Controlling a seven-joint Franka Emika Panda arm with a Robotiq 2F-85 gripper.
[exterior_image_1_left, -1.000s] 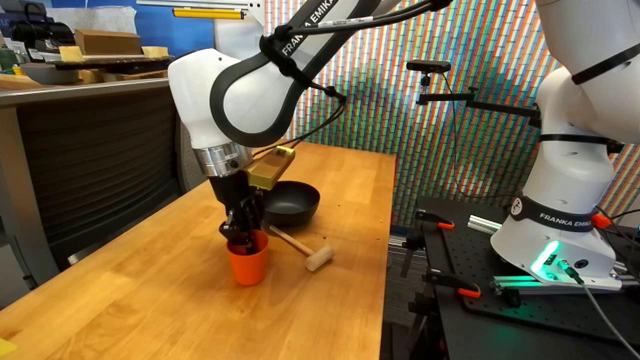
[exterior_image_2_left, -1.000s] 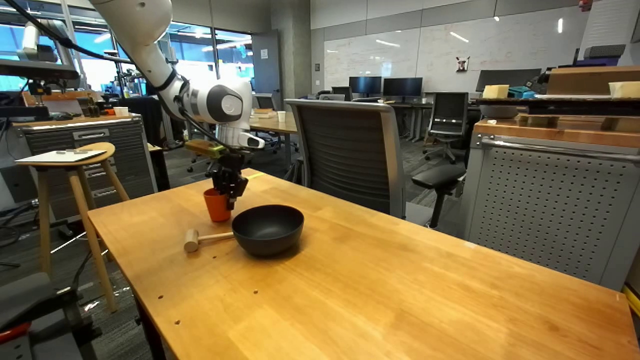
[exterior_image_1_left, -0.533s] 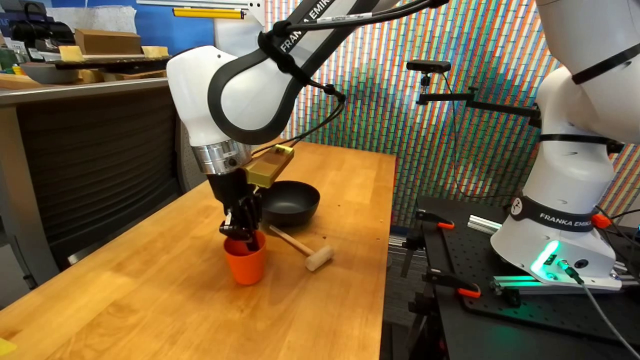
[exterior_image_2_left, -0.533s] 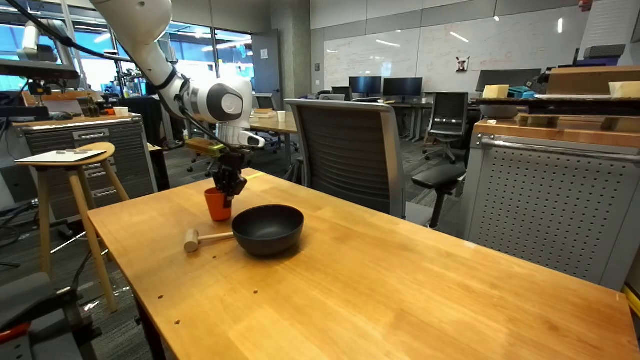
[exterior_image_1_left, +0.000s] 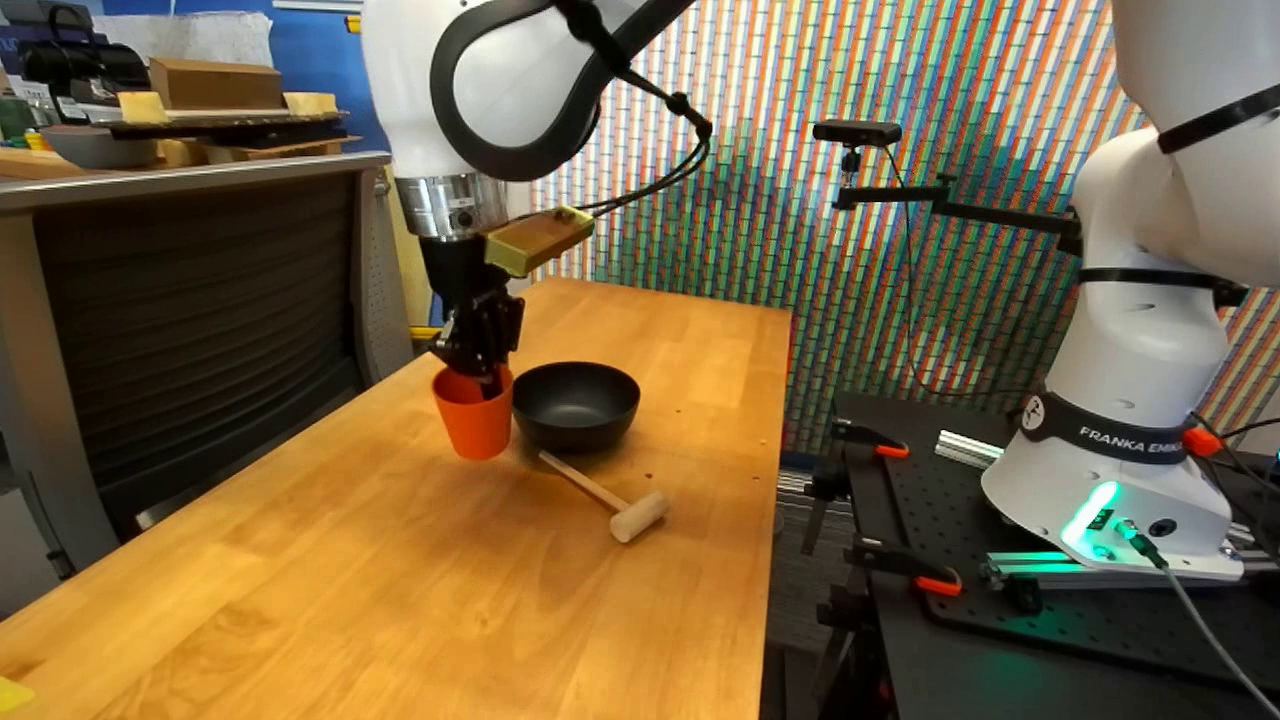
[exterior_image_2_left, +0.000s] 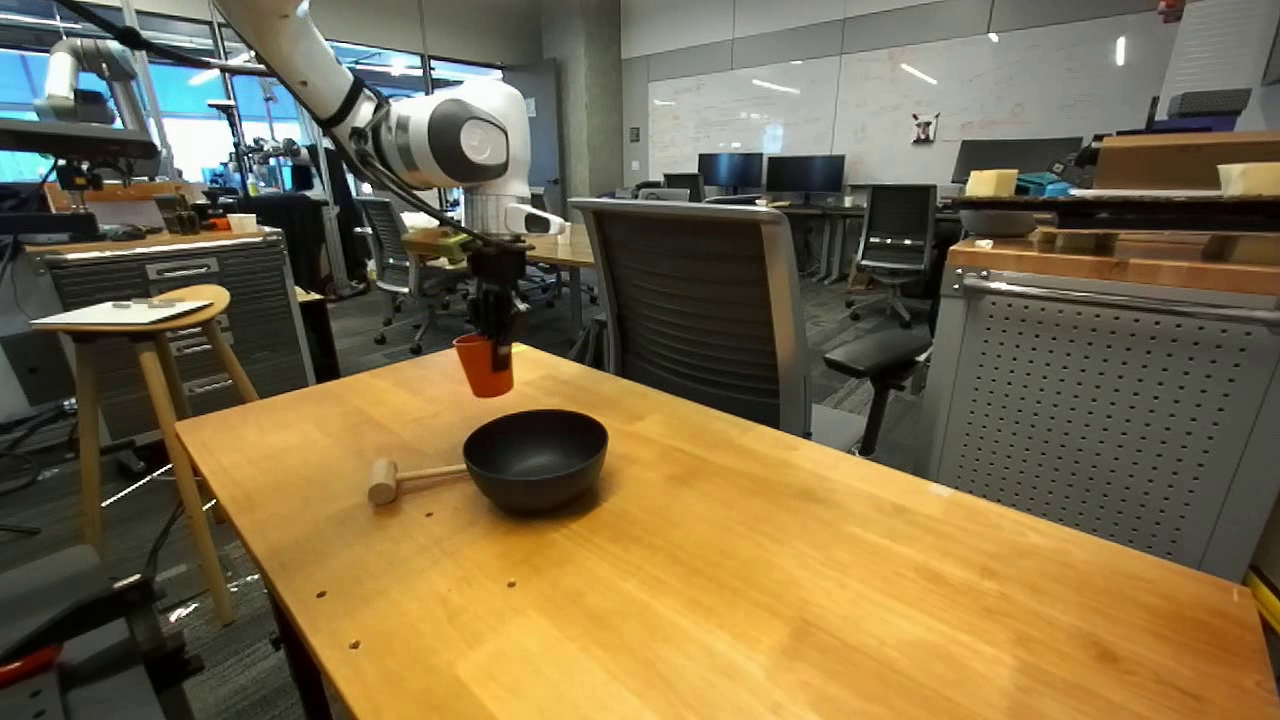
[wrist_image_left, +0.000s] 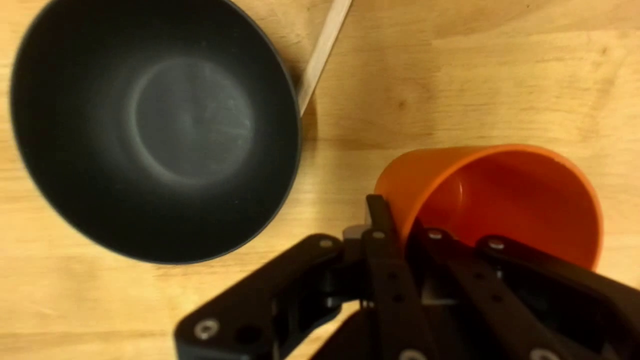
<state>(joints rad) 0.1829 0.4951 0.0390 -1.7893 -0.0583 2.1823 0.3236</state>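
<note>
Cup (exterior_image_1_left: 474, 427) in the gripper (wrist_image_left: 401, 215), above the counter (exterior_image_1_left: 450, 620) and beside the bowl (exterior_image_1_left: 577, 405).
The cup's wall sits between the gripper's fingers, one inside, one outside. In the wrist view the bowl stands left of the cup, and the mallet (wrist_image_left: 324, 52) lies on the counter with its handle end at the bowl's right edge; whether the two touch is hard to tell. In an exterior view the cup is behind the bowl, a chair (exterior_image_2_left: 700, 310) behind the counter, and a stool (exterior_image_2_left: 214, 298) left of the counter.
</note>
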